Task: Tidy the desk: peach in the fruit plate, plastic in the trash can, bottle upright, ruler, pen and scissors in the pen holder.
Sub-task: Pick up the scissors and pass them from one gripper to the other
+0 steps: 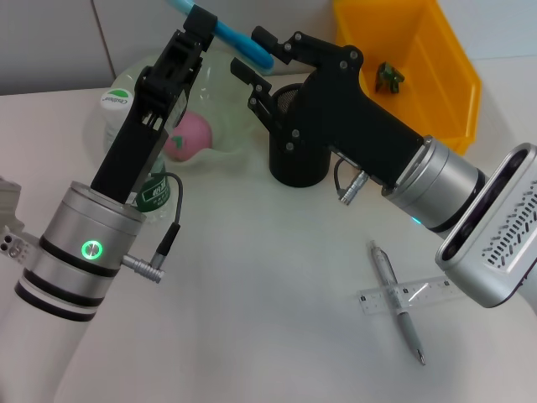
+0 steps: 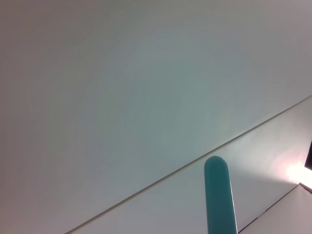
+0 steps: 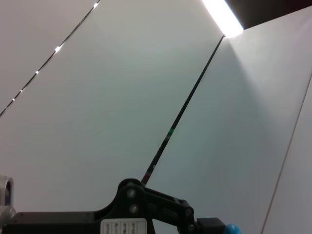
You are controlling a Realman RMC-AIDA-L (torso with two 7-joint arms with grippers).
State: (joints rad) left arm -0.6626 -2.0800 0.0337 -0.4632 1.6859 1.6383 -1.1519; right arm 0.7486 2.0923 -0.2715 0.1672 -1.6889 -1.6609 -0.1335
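My left gripper (image 1: 201, 23) is raised at the back and shut on a long blue item (image 1: 243, 44), apparently the scissors; its rounded blue end (image 2: 217, 195) shows in the left wrist view. My right gripper (image 1: 247, 50) is open, its fingers on either side of that blue item's free end, above the black pen holder (image 1: 298, 168). The pink peach (image 1: 189, 138) lies in the clear fruit plate (image 1: 231, 147). The bottle (image 1: 117, 101), with a green and white cap, is mostly hidden behind my left arm. The ruler (image 1: 419, 294) and the pen (image 1: 401, 312) lie crossed on the table at the front right.
A yellow trash can (image 1: 436, 92) stands at the back right with a small green piece (image 1: 388, 76) inside. Both wrist views face the wall and ceiling; a blue tip (image 3: 232, 229) shows at the right wrist view's edge.
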